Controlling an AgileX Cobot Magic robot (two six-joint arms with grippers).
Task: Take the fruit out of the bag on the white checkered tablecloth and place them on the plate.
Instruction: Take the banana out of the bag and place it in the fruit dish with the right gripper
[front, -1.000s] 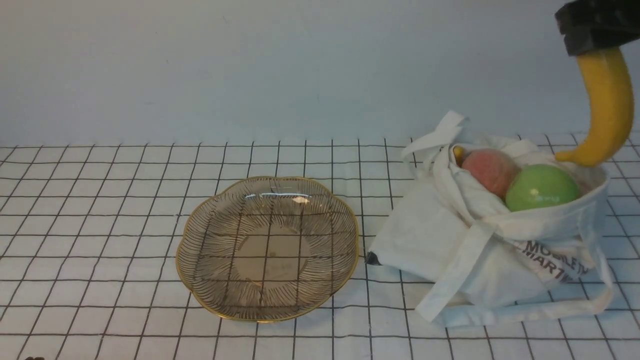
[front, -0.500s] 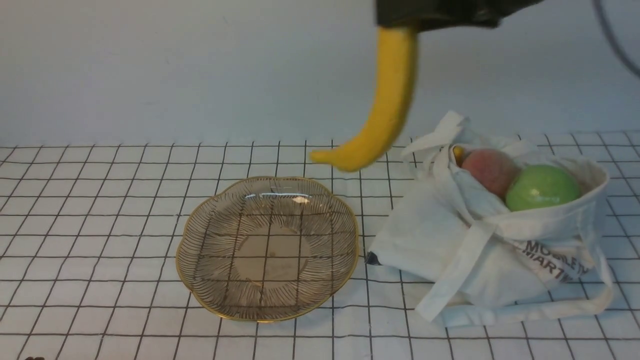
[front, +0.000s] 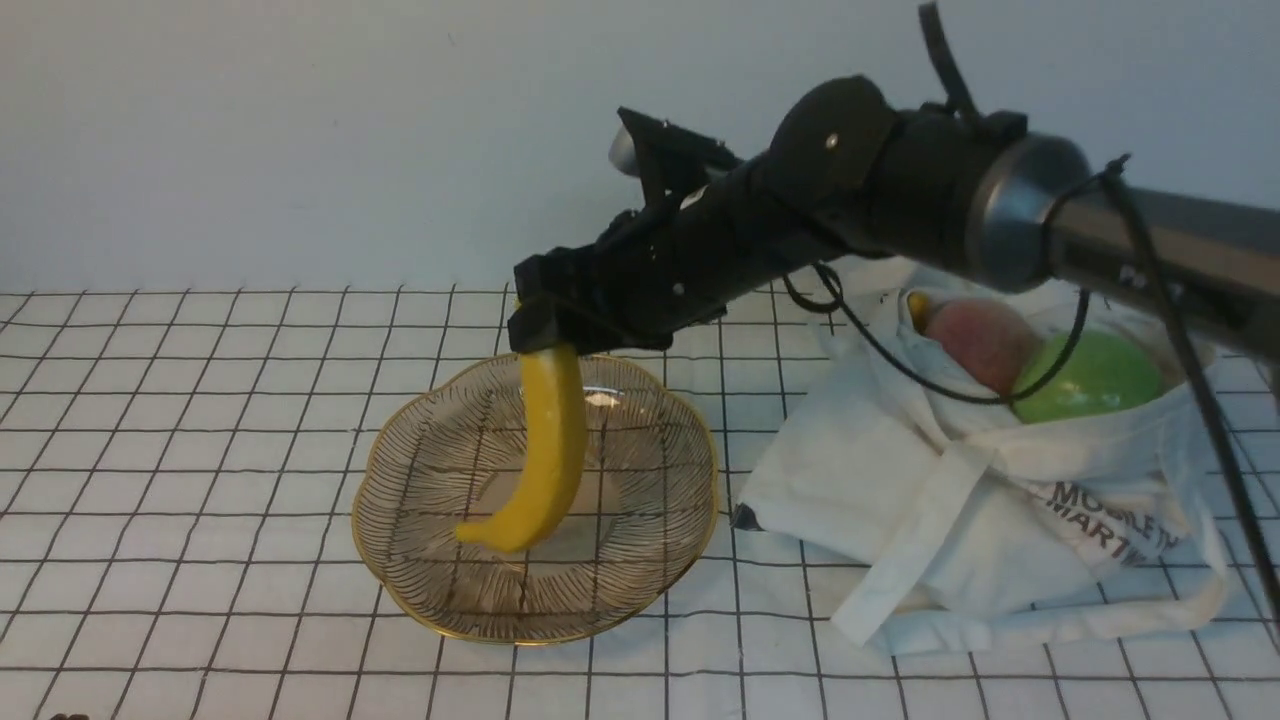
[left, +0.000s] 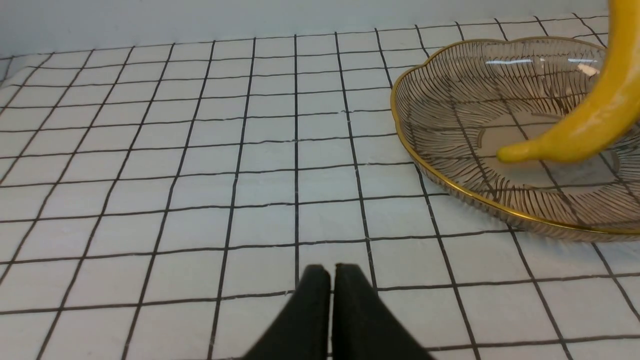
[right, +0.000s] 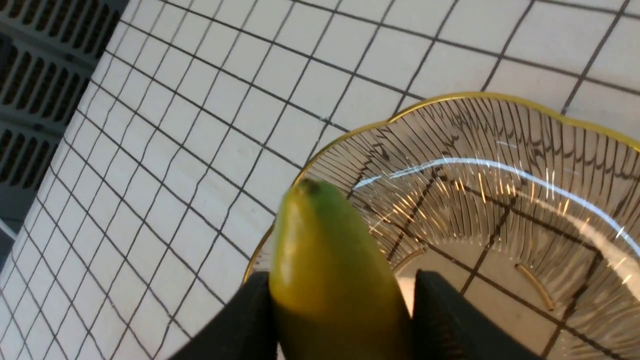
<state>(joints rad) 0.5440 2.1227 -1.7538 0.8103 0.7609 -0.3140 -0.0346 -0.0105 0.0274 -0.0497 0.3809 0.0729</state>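
At least three in the bag, one over the plate

So the checked cloth covers the whole table. The bag is slumped on its right side, mouth up, straps flopped out in front, dark lettering on the side facing us. The right arm reaches across above it toward the middle. The plate sits flat on the cloth just left of the bag, not touching it.

The banana hangs more or less upright over the plate's centre, with the curved tip low near the glass. Can't tell if it's touching. The apple and peach are side by side in the bag's mouth, pressed together, peach on the left.

The right claw is clamped on the banana's top end, fingers spread just as wide as the fruit. The left claw is off left of the plate, low over bare cloth, fingers pressed together with nothing between them.
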